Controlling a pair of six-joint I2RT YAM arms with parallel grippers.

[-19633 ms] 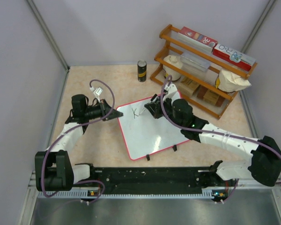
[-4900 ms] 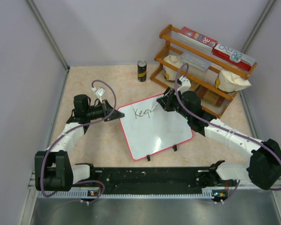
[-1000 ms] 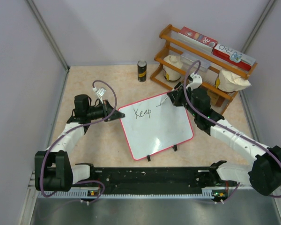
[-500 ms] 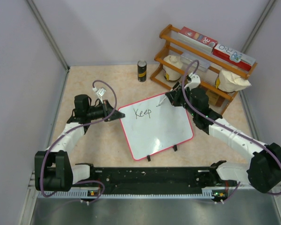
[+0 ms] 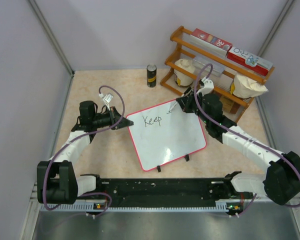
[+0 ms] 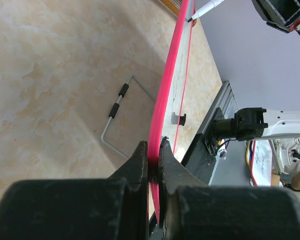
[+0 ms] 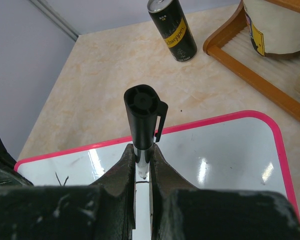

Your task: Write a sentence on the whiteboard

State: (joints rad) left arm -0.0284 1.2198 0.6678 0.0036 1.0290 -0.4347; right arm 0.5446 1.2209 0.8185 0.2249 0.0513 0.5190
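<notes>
whiteboard (image 5: 165, 145): on the table (image 5: 105, 155) between our arms | sentence (image 5: 152, 120): only "Keep", at its far left | left pincer (image 5: 124, 123): clamped on the left rim, we judge against sliding | right pincer (image 5: 189, 103): gripping the marker (image 5: 176, 105), tip just right of that word

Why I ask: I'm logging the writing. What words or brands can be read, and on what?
"Keep": black marker handwriting on the glossy white, pink-rimmed whiteboard.
"Schweppes": dark, yellow-labelled can.
Red-and-white boxes on the wooden rack: lettering too blurred to read.
</notes>
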